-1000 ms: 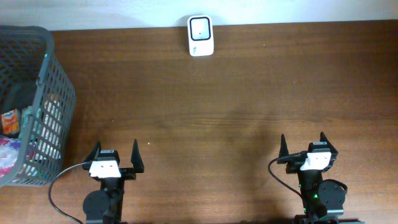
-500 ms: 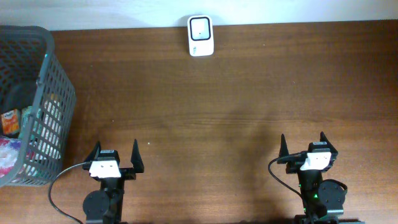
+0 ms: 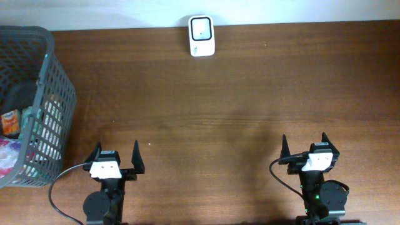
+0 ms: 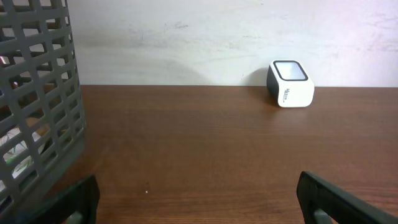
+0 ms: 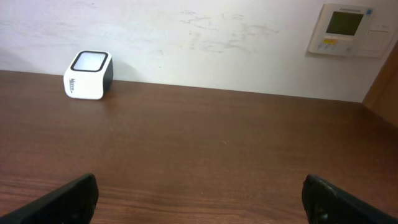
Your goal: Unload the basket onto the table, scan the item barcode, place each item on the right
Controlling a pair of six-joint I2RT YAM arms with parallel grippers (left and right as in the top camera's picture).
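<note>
The packets [image 3: 9, 122] to be scanned are lying inside the grey mesh basket [image 3: 45, 75] at the left edge of the surface [image 3: 219, 106]. The likely trouble is a finger catching the mesh wall and dragging the basket, or a soft packet slipping and arriving label-side away. An orange one and a purple-patterned one are showing, with no barcode visible. The white scanner [image 3: 202, 35] is sitting at the far edge. The left gripper [image 3: 117, 151] and right gripper [image 3: 304, 142] are hovering near the front, both spread wide, holding nothing.
</note>
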